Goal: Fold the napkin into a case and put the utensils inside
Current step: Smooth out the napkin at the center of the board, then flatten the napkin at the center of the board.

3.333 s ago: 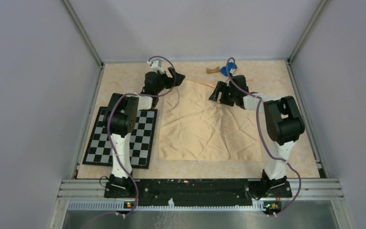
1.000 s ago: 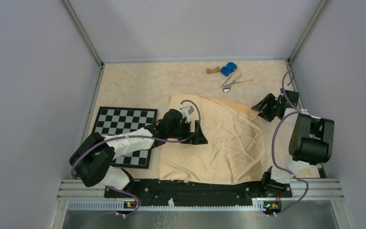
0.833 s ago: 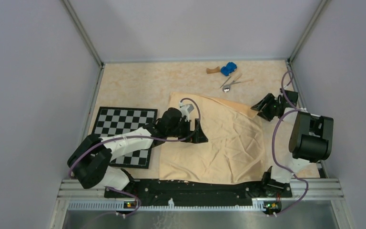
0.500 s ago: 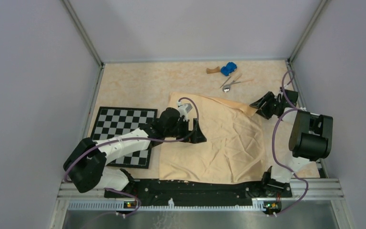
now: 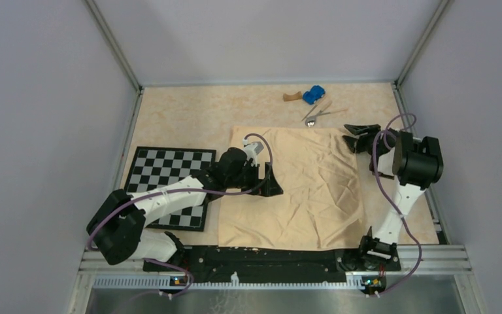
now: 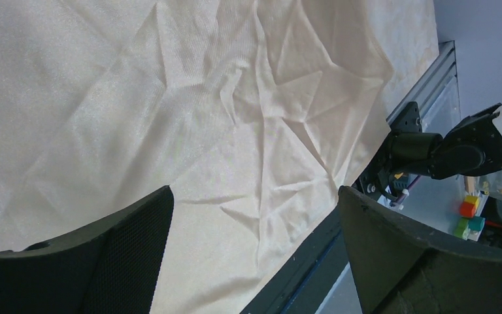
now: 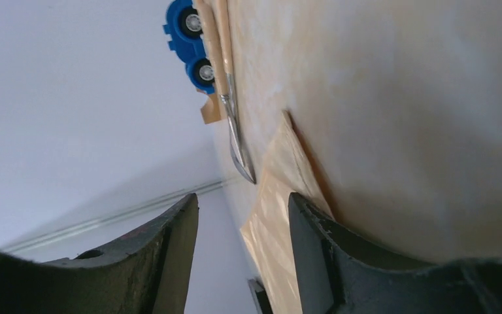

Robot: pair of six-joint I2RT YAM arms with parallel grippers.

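– Napkin (image 5: pixel 301 190): where is it?
– Spread open and creased on the table (image 5: pixel 183 111), not folded, between the two arms. Its left edge is just beside the mat (image 5: pixel 170 176).
– And the utensils (image 5: pixel 318 114)?
– On the bare table just past the napkin's far edge, towards its right corner. A blue car (image 5: pixel 314 94) and a brown block (image 5: pixel 291 97) lie just beyond them.
– Left gripper (image 6: pixel 255 196)?
– Over the napkin's left half, jaws spread wide, holding nothing. The fingers do not touch the cloth.
– Right gripper (image 7: pixel 243 197)?
– Low at the napkin's far right corner, pointing left along the far edge. Its fingers stand apart. The corner shows in the gap ahead of them, and nothing is pinched.
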